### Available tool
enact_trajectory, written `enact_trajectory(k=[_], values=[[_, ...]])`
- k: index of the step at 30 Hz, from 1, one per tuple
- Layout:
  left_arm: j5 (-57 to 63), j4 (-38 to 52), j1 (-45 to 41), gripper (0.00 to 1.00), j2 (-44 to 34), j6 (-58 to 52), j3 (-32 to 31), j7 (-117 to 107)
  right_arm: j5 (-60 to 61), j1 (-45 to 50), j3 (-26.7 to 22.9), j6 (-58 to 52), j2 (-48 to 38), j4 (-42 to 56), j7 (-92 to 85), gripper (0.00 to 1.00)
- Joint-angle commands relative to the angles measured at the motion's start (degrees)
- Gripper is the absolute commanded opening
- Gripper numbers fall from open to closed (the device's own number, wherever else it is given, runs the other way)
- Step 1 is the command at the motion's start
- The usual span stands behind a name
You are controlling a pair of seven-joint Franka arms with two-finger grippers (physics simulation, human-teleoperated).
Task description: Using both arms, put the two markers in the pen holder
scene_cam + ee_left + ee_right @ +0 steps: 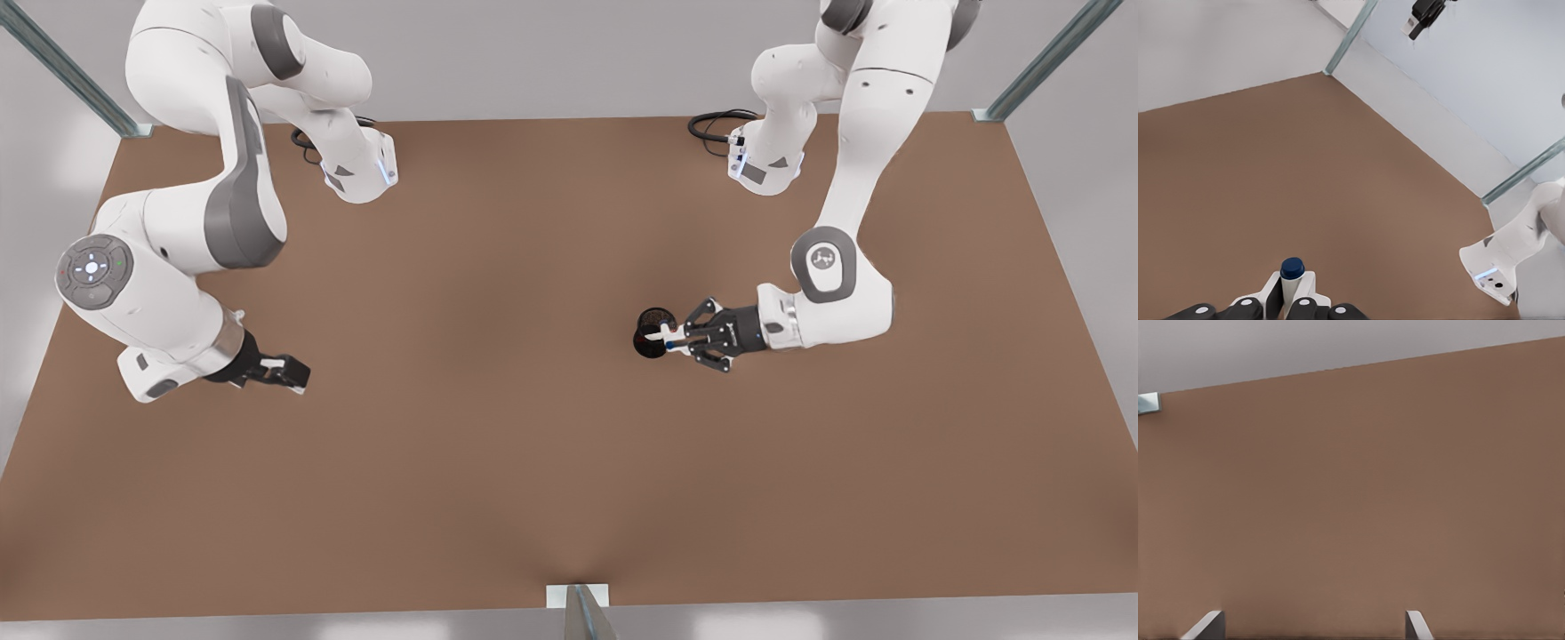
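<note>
**Brown tabletop, one marker poised at the cup**

A plain brown tabletop point(489, 427) fills the scene, ringed by pale grey walls and metal corner posts, with two arms mounted along the far edge.

The pen holder point(642, 343) stands right of centre in the front view. The arm on the front view's right is the left arm, and its wrist view shows the same blue-capped marker it carries. The left hand point(681, 336) sits just beside the cup, at its rim. It is closed on the blue marker point(662, 334), whose white barrel reaches out over the cup's mouth. In the left wrist view the blue cap point(1292, 268) sticks out beyond the fingers point(1309, 288), which pinch the barrel from both sides. I cannot tell whether the marker's lower end has entered the cup or only hangs above it.

I judge the blue marker's delivery nearly done: what remains is to line it up, let go and pull away. The red marker is not lying anywhere on the visible tabletop. Something dark shows inside the cup, but it is too small to say whether that is the red marker.

The right hand point(284, 372) waits low over bare tabletop, well apart from the cup, at the front view's left. Its wrist view shows the fingers point(1208, 623) spread wide with nothing between them.
</note>
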Motion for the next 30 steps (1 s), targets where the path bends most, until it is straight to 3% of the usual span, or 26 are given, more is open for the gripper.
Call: enact_trajectory(k=[1, 16, 30], values=[[-3.66, -0.6, -0.74, 0.21, 0.1, 4.3, -0.01, 45.06, -0.08, 0.72, -0.1, -2.82, -0.15, 0.03, -9.27, 1.0], [-4.63, -12.64, -1.89, 0.21, -5.79, 5.1, -0.1, 47.96, -2.02, 0.81, -0.27, -2.65, -0.15, 0.03, -9.09, 1.0], [-6.12, -15.8, -4.0, 0.21, -4.91, 5.89, -0.01, 47.96, -2.1, 0.72, -0.27, -2.56, -0.15, 0.03, -9.53, 1.0]])
